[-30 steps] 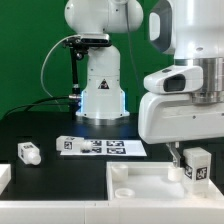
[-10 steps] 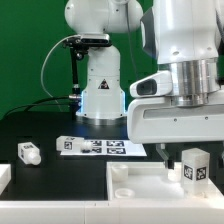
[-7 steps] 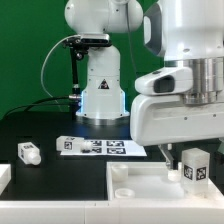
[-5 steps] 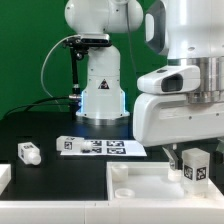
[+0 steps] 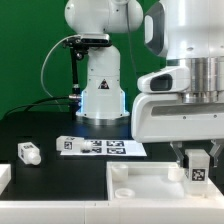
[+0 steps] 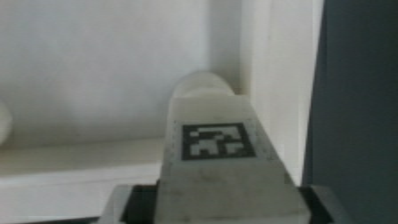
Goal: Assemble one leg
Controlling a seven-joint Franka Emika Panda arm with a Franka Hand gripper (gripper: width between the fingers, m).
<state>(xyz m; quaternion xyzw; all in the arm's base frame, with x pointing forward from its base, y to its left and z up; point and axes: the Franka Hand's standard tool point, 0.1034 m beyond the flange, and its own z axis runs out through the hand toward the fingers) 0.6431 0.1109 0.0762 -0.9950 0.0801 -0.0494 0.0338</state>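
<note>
We see the gripper closed on the leg, gripping it near its upper end. The leg stands upright on the exterior view's right, near the camera, in a corner hole of the large white tray-like piece that lies on the table. In the wrist view the leg runs away from the camera between the two fingers, its square tag facing us, with the white surface of the tray-like piece behind it.

We judge the pickup done and the carry to the mounting spot done. The leg's lower end already sits in a hole. The corner hole on the exterior view's left of the piece is open and well apart from the held leg.

As we read it, what is left is screwing the leg tight in its hole and letting go. A spare leg lies on its side on the table at the exterior view's left, with the marker board between it and the gripper, farther back.
</note>
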